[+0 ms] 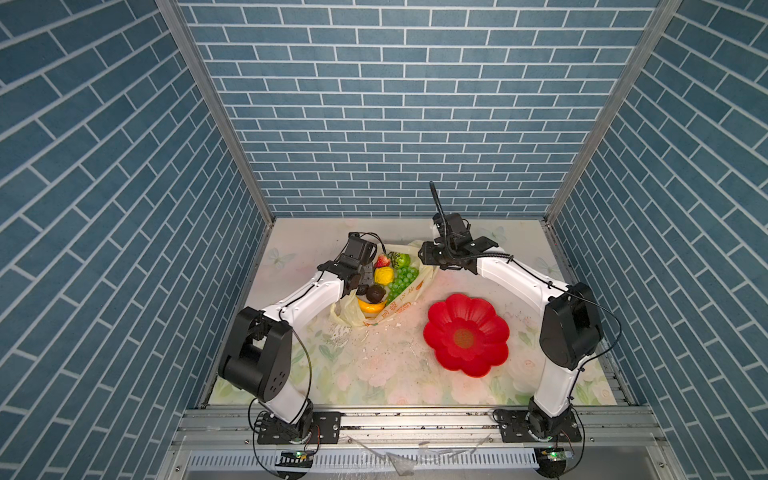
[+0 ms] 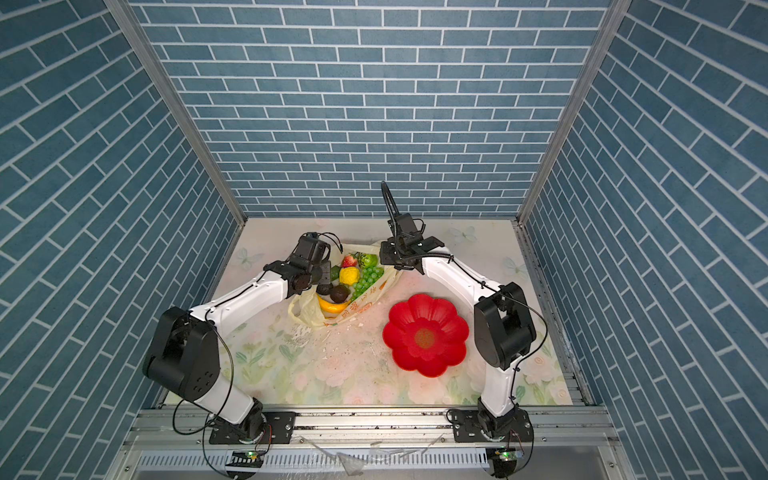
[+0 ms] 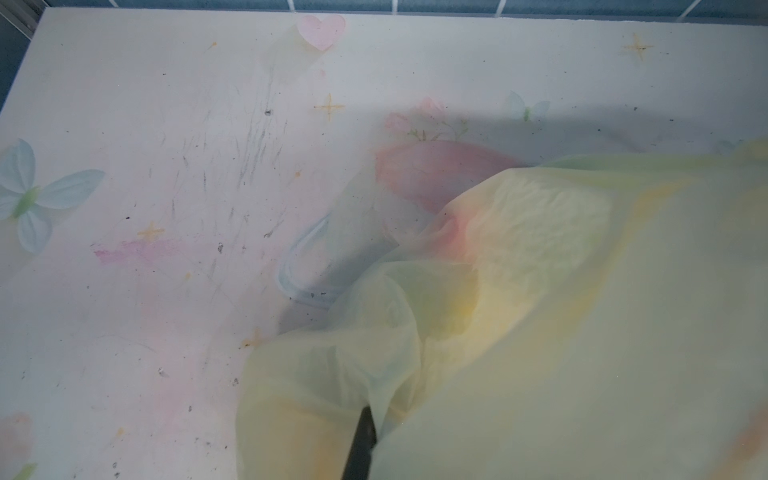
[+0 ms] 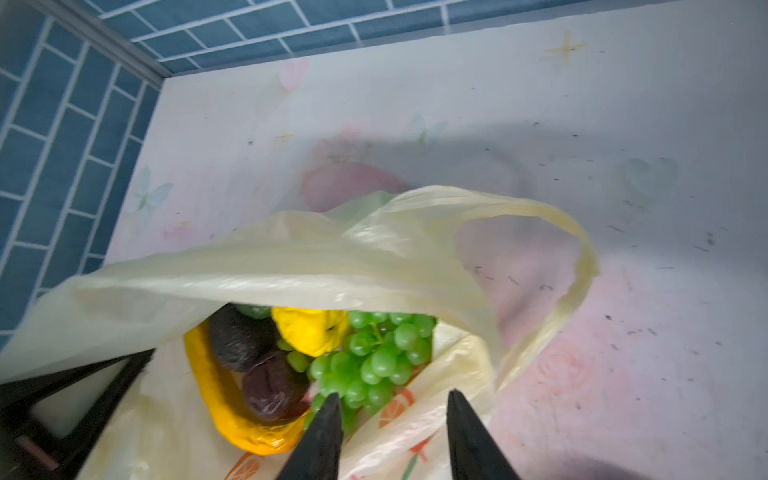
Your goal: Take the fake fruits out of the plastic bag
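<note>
Here the left gripper (image 3: 365,419), closed, pinches the plastic bag (image 3: 540,353) open; the right gripper (image 4: 395,411) (parted, empty) hovers over the grape bunch (image 4: 374,357), needing to descend and close.

The bag (image 1: 401,305) lies mouth-up on the worktop (image 1: 374,374), and the way down to the fruits (image 1: 383,275) is free between the two wrists flanking it. The left pincer (image 3: 360,444), clamped on the bag's film, blocks that edge. A fold of film (image 4: 291,266) overhangs some of the fruits, with a loop handle (image 4: 584,266) standing beside. The right pincer (image 4: 392,395) gapes above the grapes (image 4: 374,357). The front worktop is open except for the red plate (image 1: 446,318).
</note>
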{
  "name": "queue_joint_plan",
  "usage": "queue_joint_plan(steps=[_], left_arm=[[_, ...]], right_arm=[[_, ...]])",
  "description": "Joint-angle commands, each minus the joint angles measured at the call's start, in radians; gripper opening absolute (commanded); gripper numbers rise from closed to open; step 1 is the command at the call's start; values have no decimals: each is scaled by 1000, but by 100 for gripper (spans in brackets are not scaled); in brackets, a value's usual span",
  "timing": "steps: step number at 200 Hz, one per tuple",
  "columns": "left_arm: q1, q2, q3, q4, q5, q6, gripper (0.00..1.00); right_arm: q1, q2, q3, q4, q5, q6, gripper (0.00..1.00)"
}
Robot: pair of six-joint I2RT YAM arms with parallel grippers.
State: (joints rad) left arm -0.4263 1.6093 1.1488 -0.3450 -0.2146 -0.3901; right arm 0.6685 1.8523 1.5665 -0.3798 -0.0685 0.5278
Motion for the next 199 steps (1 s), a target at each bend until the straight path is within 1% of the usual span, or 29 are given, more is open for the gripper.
queue_joint_plan(steps=[1,11,16,27,52,64,73,116,136,139,150,176,199], left_arm=[[15,28,35,-28,44,-31,2],[18,35,41,-34,54,-35,2],[18,37,44,-35,57,-36,2],[21,42,50,-40,65,-39,2],[30,41,52,-42,87,-44,2],[34,41,52,-42,92,-45,2],[36,38,51,-42,96,-48,2],[38,30,31,-19,151,-71,2],[37,20,15,-13,175,-84,1],[36,18,12,-13,177,-87,1],[35,10,0,-9,186,-89,1],[23,-11,-21,-2,200,-94,1],[5,-20,-30,1,208,-90,1]], right_arm=[[39,63,62,19,-13,46,43],[44,103,93,17,-13,48,43],[44,120,106,21,-45,51,43],[47,152,130,28,-47,52,43],[44,221,189,13,-25,53,48],[43,245,205,15,-25,73,50],[42,257,208,22,2,101,51],[10,319,237,69,14,286,52],[-13,333,244,102,-7,380,53],[-18,360,246,108,-11,393,54],[-25,378,256,112,-13,435,55],[-32,408,293,114,-13,499,60],[-33,435,330,112,-13,541,63]])
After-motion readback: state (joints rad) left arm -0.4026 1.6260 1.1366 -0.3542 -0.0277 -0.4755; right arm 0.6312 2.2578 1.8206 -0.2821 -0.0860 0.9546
